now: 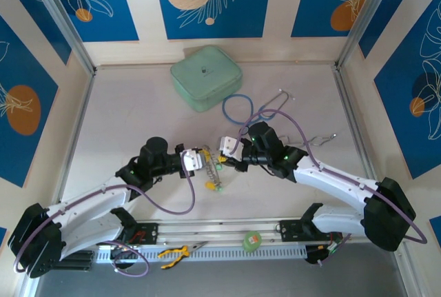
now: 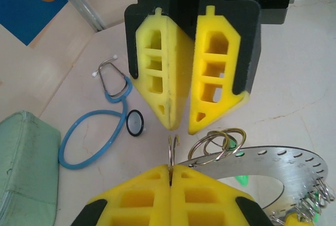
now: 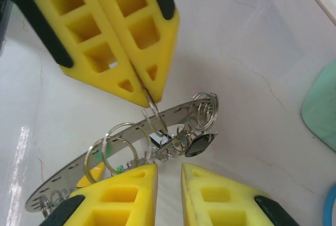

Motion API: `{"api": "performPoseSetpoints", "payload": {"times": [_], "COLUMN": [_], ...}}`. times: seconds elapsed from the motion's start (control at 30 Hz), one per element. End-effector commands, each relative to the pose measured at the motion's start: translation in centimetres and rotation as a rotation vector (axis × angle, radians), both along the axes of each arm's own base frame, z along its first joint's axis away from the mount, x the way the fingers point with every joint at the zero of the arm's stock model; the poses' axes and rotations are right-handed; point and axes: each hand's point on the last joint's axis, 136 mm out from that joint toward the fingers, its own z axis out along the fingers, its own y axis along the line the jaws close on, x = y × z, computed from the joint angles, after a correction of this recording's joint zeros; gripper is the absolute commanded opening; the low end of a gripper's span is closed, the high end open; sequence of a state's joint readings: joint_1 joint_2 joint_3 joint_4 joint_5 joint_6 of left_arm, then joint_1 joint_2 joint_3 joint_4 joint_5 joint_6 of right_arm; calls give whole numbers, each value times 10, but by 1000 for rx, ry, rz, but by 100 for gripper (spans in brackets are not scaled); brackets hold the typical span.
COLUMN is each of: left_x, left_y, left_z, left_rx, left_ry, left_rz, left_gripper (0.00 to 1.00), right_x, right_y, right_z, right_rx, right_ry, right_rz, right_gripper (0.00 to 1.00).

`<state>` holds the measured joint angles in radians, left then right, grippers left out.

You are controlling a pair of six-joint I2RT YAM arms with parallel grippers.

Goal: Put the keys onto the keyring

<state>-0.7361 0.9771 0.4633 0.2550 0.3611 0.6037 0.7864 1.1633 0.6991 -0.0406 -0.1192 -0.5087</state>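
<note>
The keyring (image 1: 215, 166), a curved silver band with punched holes (image 2: 278, 158), hangs between the two grippers and carries several small split rings (image 2: 218, 144). My left gripper (image 1: 204, 161) is shut on one thin split ring (image 2: 173, 150), which stands upright out of its yellow fingertips. Keys dangle from the band: a black head (image 3: 199, 144), a yellow tag (image 3: 94, 173) and green bits (image 1: 212, 185). My right gripper (image 3: 169, 184) is open just to the right of the band (image 3: 105, 152), with nothing between its fingers. Its tips (image 2: 182, 126) face the held ring closely.
A green case (image 1: 206, 76) lies at the back middle. A blue stethoscope loop (image 1: 238, 107) lies beside it, its chest piece (image 2: 135, 122) on the table. Yellow pliers (image 1: 173, 252) and a green tape roll (image 1: 252, 240) rest on the front rail.
</note>
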Motion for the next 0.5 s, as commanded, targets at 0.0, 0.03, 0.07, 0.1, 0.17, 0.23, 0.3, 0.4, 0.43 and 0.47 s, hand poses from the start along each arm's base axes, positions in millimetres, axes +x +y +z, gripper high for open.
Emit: {"api": "performPoseSetpoints", "payload": {"times": [0.0,0.03,0.07,0.1,0.17,0.23,0.3,0.4,0.43,0.47], "left_x": [-2,-2,-3,-5,-7,-10,-11,-13,-14,-15], "left_y": [-6,-6,-6,-6,-7,-7,-7,-8,-8,-8], "left_z": [18,17,16,16,16,14,13,11,11,12], "left_rx": [-65,-64,-62,-64,-66,-65,-65,-63,-64,-66], "left_ry": [-14,-1,18,30,62,86,101,117,120,122], "left_rz": [-12,-12,-16,-18,-26,-33,-34,-44,-48,-50], "left_gripper": [0,0,0,0,0,0,0,0,0,0], "right_x": [-2,0,1,1,-3,-6,-12,-18,-20,-20], "right_y": [-1,-4,-6,-7,-7,-4,-1,5,7,8], "right_z": [16,18,20,20,21,22,24,25,25,25], "right_rx": [9,0,-9,-21,-40,-43,-39,-32,-31,-30], "right_ry": [-73,-98,-115,-125,-134,-125,-100,-77,-72,-70], "right_rz": [31,26,28,40,80,118,157,197,207,212], "right_gripper": [20,20,20,20,22,25,26,28,28,29]}}
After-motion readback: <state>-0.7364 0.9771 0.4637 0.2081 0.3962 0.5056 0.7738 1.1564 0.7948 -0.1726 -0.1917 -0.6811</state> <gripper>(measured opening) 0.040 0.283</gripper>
